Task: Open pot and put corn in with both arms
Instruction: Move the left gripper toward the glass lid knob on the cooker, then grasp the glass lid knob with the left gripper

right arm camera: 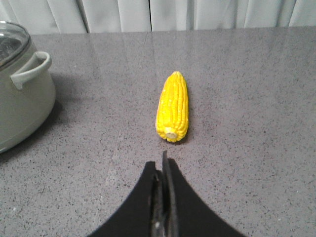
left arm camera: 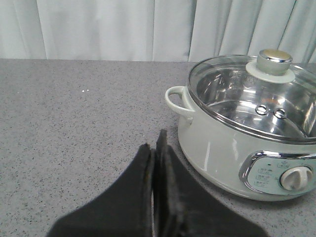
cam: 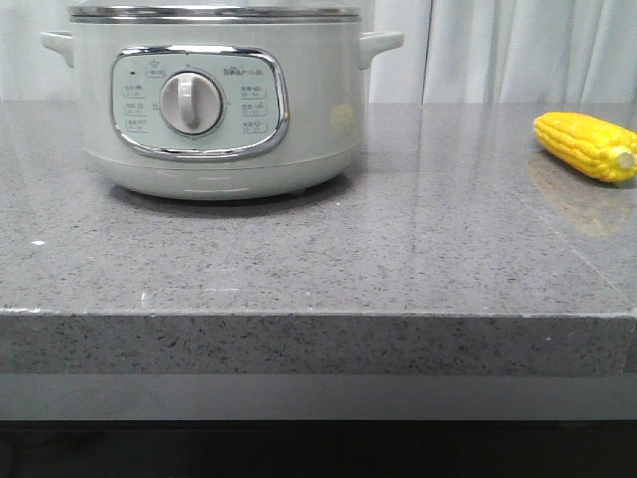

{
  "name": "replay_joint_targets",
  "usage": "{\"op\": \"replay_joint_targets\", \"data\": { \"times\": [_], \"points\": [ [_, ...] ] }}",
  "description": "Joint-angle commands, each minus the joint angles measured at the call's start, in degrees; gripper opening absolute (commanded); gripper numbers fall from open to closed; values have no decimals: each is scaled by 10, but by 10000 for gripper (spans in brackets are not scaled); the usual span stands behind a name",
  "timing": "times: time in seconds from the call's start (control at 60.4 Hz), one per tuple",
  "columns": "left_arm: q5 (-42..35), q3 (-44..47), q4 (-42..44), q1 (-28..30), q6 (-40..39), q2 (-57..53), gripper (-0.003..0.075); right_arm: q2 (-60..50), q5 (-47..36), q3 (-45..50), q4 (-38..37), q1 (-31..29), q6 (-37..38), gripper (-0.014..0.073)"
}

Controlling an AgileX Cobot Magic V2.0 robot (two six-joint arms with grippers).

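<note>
Glass lid on pot, pot at desk left. Corn lying far right, untouched. Left gripper, right gripper both pressed together, empty. Basically nothing done yet.

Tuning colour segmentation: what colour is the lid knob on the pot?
Shiny gold knob on a white base, topping the glass lid; clearest in the left wrist view.

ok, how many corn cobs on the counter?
1. The corn lies on the grey counter, right of the pot, apart from it, stub end toward the right hand. The front view crops the counter, so more could be hidden.
</note>
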Motion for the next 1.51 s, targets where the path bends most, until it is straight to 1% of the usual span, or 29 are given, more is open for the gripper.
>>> {"op": "replay_joint_targets", "data": {
  "times": [0.0, 0.199, 0.248, 0.265, 0.315, 0.364, 0.414, 0.431, 0.447, 0.464, 0.513, 0.547, 0.613, 0.762, 0.894, 1.093, 1.176, 1.292, 1.491],
  "points": [
    [-49, -21, -6, -1, -4, 16, -20, 14, -39, -21, -1, -3, -7, -65],
    [-50, -21, -2, -1, -4, 36, -12, 22, -35, -21, -1, -3, -7, -60],
    [-51, -21, -1, -1, -4, 42, 24, 23, -35, -21, -1, -3, -7, -34],
    [-51, -21, -1, -1, -4, 44, 40, 23, -35, -21, -1, -3, -7, -13],
    [-54, -21, -1, -1, -4, 50, 115, 23, -35, -21, -1, -3, -7, 58],
    [-59, -21, -1, -1, -4, 55, 214, 23, -35, -21, -1, -3, -7, 171],
    [-64, -21, 1, -1, -3, 60, 347, 23, -35, -21, -1, -3, -7, 269],
    [-66, -21, 1, -1, -2, 61, 379, 23, -35, -21, -1, -3, -7, 319],
    [-67, -21, 1, -1, -1, 63, 426, 23, -35, -21, -1, -3, -7, 351],
    [-68, -21, 1, -1, -1, 65, 454, 23, -35, -21, -1, -3, -7, 397],
    [-77, -21, 1, -1, -1, 70, 536, 23, -35, -21, -1, -3, -7, 484],
    [-82, -21, 1, -1, -1, 73, 557, 23, -35, -21, -1, -3, -7, 525],
    [-101, -21, -6, -1, -1, 84, 564, 23, -35, -21, -1, -3, -7, 556],
    [-129, -25, -31, -10, -1, 118, 564, 23, -35, -21, -1, -3, -7, 552],
    [-141, -46, -31, -58, -1, 150, 564, 23, -35, -21, 0, -3, -7, 552],
    [-216, -84, -31, -152, -1, 220, 564, 23, -35, -21, 0, -3, -7, 552],
    [-242, -106, -31, -182, -1, 255, 564, 23, -35, -21, 0, -3, -7, 552],
    [-261, -144, -31, -206, -1, 310, 564, 23, -35, -21, 0, -3, -7, 552],
    [-267, -226, -31, -217, -4, 400, 564, 23, -35, -21, 0, -3, -7, 552]
  ]
}}
